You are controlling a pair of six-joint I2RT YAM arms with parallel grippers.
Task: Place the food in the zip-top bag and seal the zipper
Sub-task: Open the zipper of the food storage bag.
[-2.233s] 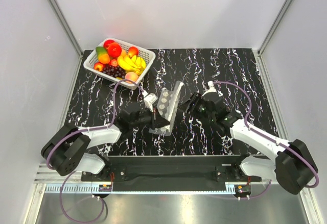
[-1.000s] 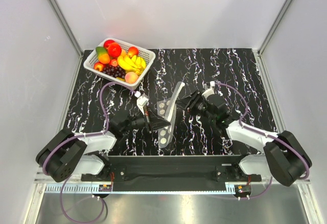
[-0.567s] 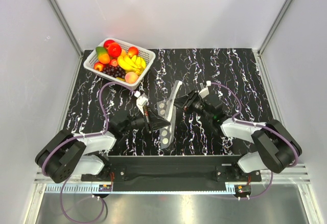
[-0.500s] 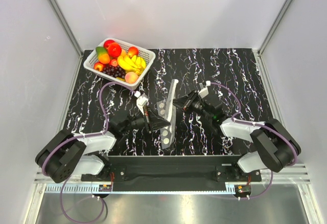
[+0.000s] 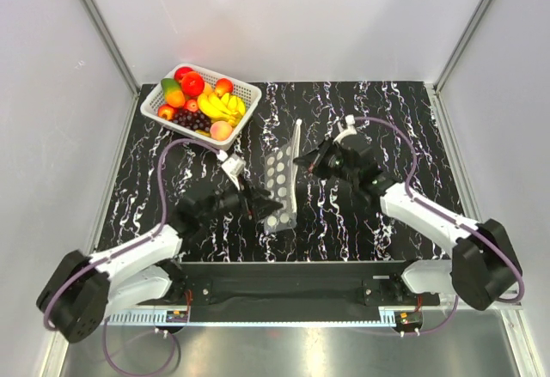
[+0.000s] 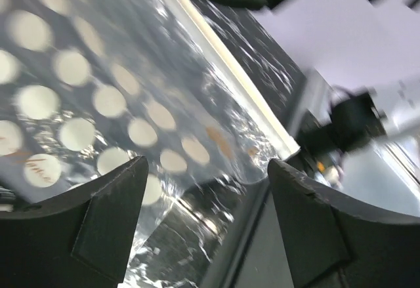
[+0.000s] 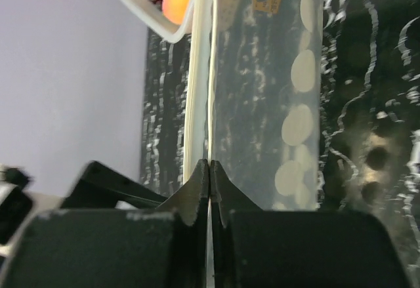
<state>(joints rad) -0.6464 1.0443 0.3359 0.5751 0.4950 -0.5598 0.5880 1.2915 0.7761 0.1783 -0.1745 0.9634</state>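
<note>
Two grippers flank the zip-top bag (image 5: 279, 184) — right gripper (image 5: 299, 159) pinched tight on its 1 o'clock edge, left gripper (image 5: 254, 206) wide apart at 8 o'clock, holding nothing. The food (image 5: 199, 102) sits in the basket (image 5: 248, 97), 11 o'clock.

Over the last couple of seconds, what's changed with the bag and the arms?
The right gripper, shut on the zip-top bag's edge, has carried that edge slightly leftward and farther from the arm bases. The left arm has stretched out, with the left gripper now open beside the bag. The basket of food hasn't moved.
</note>
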